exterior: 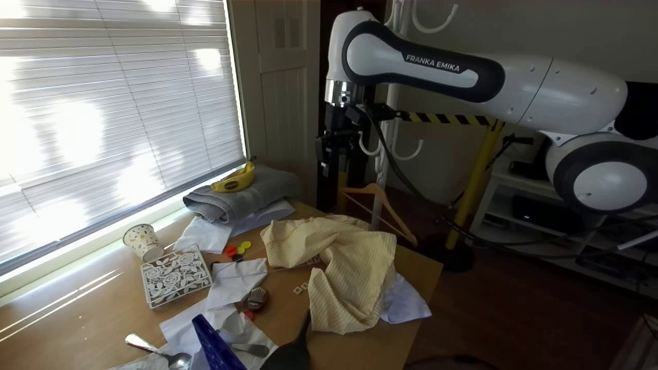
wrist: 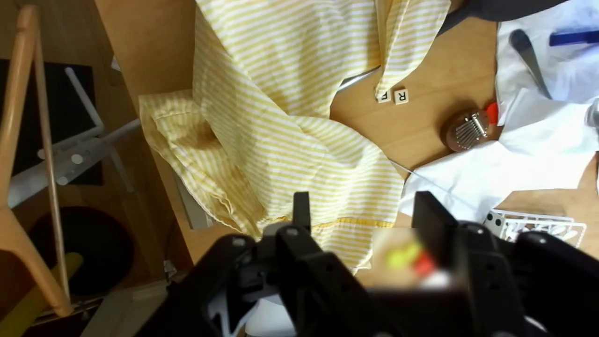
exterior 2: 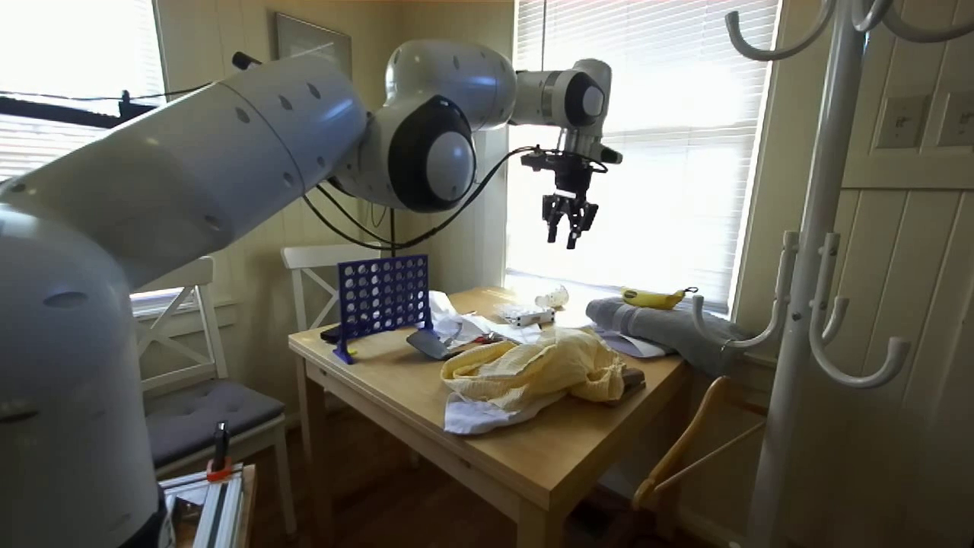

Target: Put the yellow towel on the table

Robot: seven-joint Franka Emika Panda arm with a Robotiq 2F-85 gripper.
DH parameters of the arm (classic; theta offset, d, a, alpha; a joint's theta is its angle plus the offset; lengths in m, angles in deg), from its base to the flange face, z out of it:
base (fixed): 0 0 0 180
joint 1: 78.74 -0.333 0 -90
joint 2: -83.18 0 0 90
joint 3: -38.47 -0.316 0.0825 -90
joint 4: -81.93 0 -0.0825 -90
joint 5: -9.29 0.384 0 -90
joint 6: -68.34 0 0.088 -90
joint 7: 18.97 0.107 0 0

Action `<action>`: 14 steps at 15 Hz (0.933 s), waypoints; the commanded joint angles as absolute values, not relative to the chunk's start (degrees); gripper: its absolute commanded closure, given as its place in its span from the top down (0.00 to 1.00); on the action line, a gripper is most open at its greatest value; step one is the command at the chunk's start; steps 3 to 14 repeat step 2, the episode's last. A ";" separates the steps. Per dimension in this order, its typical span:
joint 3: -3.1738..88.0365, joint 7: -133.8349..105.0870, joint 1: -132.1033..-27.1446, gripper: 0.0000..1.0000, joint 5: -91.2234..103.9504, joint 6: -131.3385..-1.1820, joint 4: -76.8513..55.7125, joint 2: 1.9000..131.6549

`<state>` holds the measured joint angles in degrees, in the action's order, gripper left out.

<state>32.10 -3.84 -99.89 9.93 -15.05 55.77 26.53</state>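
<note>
The pale yellow striped towel [exterior: 354, 267] lies in a loose, crumpled heap on the brown wooden table [exterior: 82, 318], near its corner. It shows in both exterior views, also here [exterior 2: 548, 365] on the table [exterior 2: 403, 392]. In the wrist view the towel [wrist: 281, 154] spreads from the top edge down behind the fingers. My gripper [exterior 2: 561, 242] points down and hangs well above the table, apart from the towel. In the wrist view my gripper [wrist: 362, 206] has its two fingers wide apart with nothing held between them.
A white-blue cloth [exterior 2: 479, 417] pokes out under the towel. A folded grey towel [exterior: 257, 190] bears a yellow banana pouch [exterior: 235, 180]. A blue game grid [exterior 2: 384, 293], a white trivet [exterior: 177, 275] and a paper cup [exterior: 143, 241] stand about. A white coat rack [exterior 2: 806, 228] stands beside the table.
</note>
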 commanded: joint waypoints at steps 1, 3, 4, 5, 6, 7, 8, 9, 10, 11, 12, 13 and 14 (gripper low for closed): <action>32.73 -3.96 -100.28 0.60 10.47 -14.29 57.33 25.73; 32.69 -3.96 -100.34 0.60 10.47 -14.26 57.37 25.71; 32.69 -3.96 -100.34 0.60 10.47 -14.26 57.37 25.71; 32.69 -3.96 -100.34 0.60 10.47 -14.26 57.37 25.71; 32.69 -3.96 -100.34 0.60 10.47 -14.26 57.37 25.71; 32.69 -3.96 -100.34 0.60 10.47 -14.26 57.37 25.71; 32.69 -3.96 -100.34 0.60 10.47 -14.26 57.37 25.71; 32.69 -3.96 -100.34 0.60 10.47 -14.26 57.37 25.71; 32.69 -3.96 -100.34 0.60 10.47 -14.26 57.37 25.71; 32.69 -3.96 -100.34 0.60 10.47 -14.26 57.37 25.71; 32.69 -3.96 -100.34 0.60 10.47 -14.26 57.37 25.71; 32.69 -3.96 -100.34 0.60 10.47 -14.26 57.37 25.71; 32.69 -3.96 -100.34 0.60 10.47 -14.26 57.37 25.71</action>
